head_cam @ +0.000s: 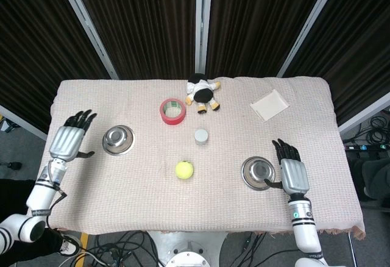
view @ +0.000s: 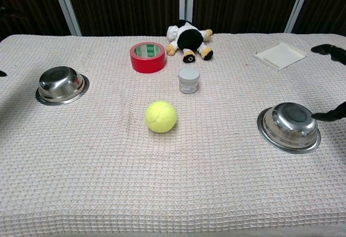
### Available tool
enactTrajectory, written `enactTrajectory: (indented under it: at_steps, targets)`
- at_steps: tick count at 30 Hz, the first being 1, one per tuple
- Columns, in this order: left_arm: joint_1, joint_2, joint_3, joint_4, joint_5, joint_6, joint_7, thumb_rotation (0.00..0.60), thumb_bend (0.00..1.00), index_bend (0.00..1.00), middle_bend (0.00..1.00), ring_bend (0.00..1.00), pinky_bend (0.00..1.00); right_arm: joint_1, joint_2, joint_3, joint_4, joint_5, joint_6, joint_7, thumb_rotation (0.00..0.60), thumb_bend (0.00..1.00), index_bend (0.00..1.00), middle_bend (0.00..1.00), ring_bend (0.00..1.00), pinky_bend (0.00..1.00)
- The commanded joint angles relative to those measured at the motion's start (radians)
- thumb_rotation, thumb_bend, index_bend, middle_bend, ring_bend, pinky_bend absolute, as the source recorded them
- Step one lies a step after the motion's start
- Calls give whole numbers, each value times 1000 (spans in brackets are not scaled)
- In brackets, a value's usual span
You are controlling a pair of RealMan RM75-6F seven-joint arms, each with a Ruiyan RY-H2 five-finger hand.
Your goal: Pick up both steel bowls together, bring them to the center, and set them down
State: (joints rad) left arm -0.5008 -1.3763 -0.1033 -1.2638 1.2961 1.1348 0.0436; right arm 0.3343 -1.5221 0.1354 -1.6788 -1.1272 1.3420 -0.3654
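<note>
The bench (head_cam: 152, 194) wears a pale pink waffle-weave cloth. Both steel bowls, left (head_cam: 118, 140) and right (head_cam: 258, 172), are shiny silver. The tape roll (head_cam: 173, 110) is red with a green inner core. The tennis ball (head_cam: 184, 169) is yellow-green. The plush toy (head_cam: 202, 92) is black and white with tan feet. The small jar (head_cam: 201, 136) is grey-white, and the flat pad (head_cam: 269, 105) white.

Centred on the table (head_cam: 152, 212): ball (head_cam: 184, 169). Just behind it, jar (head_cam: 201, 136); further back, tape roll (head_cam: 173, 110) and toy (head_cam: 203, 92). Far left, one bowl (head_cam: 118, 140); right, another bowl (head_cam: 259, 173); back right, pad (head_cam: 270, 105).
</note>
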Motion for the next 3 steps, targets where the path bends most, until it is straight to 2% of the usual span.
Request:
enactTrajectory:
  at_steps: [1, 3]
  targets:
    - [151, 2, 18, -134, -56, 166, 32, 600, 73, 0, 0, 0, 196, -23, -46, -37, 174, -181, 93, 107, 600, 0, 0, 0, 0, 0]
    - [194, -15, 41, -147, -48, 214, 49, 600, 53, 0, 0, 0, 193, -25, -51, -39, 213, -199, 90, 141, 600, 0, 0, 0, 0, 0]
